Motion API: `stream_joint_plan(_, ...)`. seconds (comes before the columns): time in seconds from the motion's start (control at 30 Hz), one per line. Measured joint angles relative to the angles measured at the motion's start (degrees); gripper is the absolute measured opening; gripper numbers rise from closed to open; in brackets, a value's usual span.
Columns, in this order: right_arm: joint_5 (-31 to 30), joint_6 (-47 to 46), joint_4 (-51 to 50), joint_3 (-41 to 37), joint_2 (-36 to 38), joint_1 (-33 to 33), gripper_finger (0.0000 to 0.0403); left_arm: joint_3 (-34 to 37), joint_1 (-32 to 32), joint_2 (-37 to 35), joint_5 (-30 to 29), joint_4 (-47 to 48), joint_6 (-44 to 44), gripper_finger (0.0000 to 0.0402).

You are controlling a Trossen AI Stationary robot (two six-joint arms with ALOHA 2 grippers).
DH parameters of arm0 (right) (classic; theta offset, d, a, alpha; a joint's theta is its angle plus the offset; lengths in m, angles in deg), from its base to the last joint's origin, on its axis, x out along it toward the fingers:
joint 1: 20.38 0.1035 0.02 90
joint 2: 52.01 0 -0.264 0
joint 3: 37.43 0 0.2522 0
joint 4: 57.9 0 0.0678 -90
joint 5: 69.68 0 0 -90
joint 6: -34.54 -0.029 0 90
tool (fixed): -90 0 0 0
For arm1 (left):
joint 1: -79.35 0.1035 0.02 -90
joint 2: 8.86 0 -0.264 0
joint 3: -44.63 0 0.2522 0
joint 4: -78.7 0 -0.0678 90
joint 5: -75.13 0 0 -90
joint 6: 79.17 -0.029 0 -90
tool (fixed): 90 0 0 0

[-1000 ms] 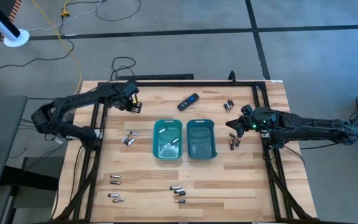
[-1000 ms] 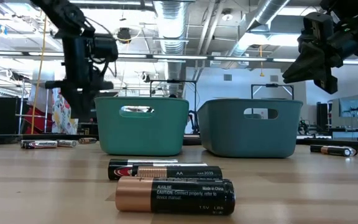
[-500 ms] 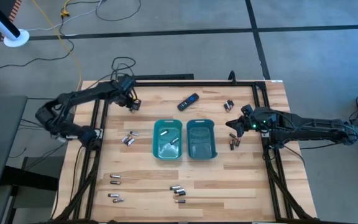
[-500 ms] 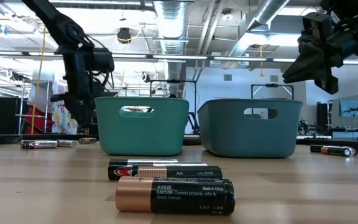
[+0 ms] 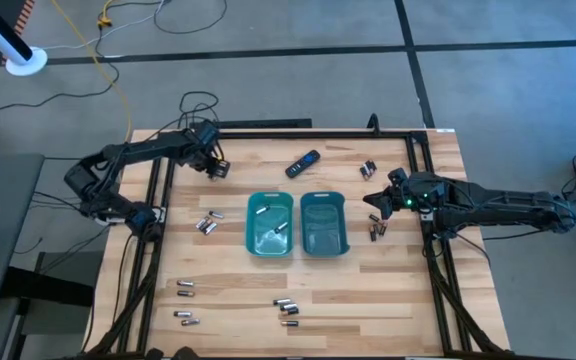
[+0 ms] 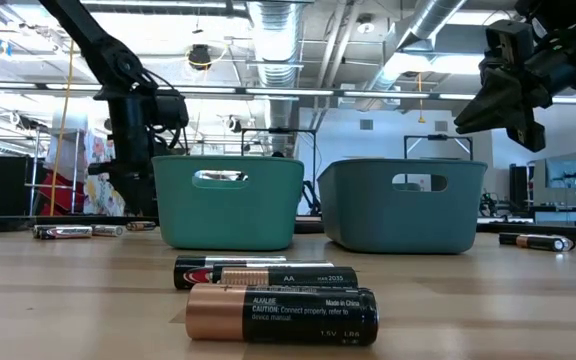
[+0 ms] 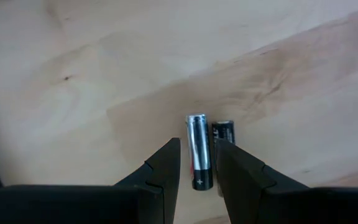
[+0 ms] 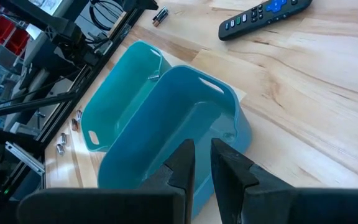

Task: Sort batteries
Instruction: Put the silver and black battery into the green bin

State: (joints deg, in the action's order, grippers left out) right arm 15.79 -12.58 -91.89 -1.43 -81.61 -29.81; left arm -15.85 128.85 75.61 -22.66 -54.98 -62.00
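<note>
Batteries lie in small groups on the wooden table. My left gripper (image 5: 212,162) hangs at the far left, pointing steeply down and open by a narrow gap. Its fingers stand on either side of a silvery battery (image 7: 197,149) that lies flat on the wood. A dark battery (image 7: 224,133) lies right beside that one. Two teal trays (image 5: 269,224) (image 5: 324,224) stand side by side mid-table, and the left one holds two batteries (image 5: 280,228). My right gripper (image 5: 376,200) waits raised to the right of the trays, its fingers (image 8: 202,155) a narrow gap apart with nothing seen between them.
A black remote (image 5: 303,162) lies beyond the trays. More batteries lie left of the trays (image 5: 206,224), near the front edge (image 5: 287,305) (image 5: 185,287) (image 5: 186,318), and around my right gripper (image 5: 368,170) (image 5: 375,232). Black frame rails (image 5: 158,200) run along both table sides.
My left gripper has sunk toward the pair of batteries at the far left, and its wrist has rolled a little. Its fingers kept the same gap. No battery has shifted, and my right arm has kept still.
</note>
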Motion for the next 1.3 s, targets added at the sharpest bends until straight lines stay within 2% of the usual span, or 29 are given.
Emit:
stream_joint_plan(1.1,-0.02,1.07,-0.06,0.00,0.00,0.00,0.0071,0.00,0.76,0.00,-0.13,-1.90,0.01,0.0096)
stream_joint_plan(1.3,-0.02,1.07,-0.06,0.00,0.00,0.00,0.0071,0.02,0.32,0.00,0.11,-0.19,2.11,0.0096)
